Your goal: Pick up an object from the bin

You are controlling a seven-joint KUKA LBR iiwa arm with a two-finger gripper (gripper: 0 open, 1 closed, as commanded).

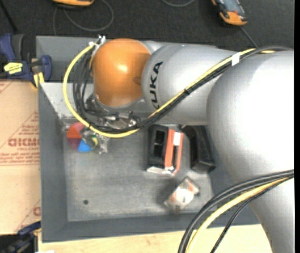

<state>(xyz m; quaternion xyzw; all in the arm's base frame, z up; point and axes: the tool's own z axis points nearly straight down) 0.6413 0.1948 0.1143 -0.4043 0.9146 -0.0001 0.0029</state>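
You had the arm (202, 83) reaching into the grey bin (107, 194) from the right. Its silver body crossed above the black-and-orange box (163, 151), which lay near the middle of the bin floor. Take that box as your mark.

Up and to the left of the box, the round orange cover (117, 73) on the wrist hung over the bin's far left part, with a yellow cable (71, 86) looping round its left side. The gripper (99, 140) came down from under that cover, to the left of the box and well apart from it. The cover and the cables hid most of it, so you could not tell how wide it stood or whether it had hold of anything.

Just beside the gripper, on the side away from the box, lay a small red-and-blue thing (79, 137), its red part above and its blue part below. It lay close to the bin's left wall. Whether the gripper touched it, you could not tell.

Right of the box, just beside it, a black thing (203, 151) lay partly under the arm. Below the box and a little to its right, a small white-and-orange packet (182, 194) lay near the front wall. The floor below and to the left of the box was bare grey metal.
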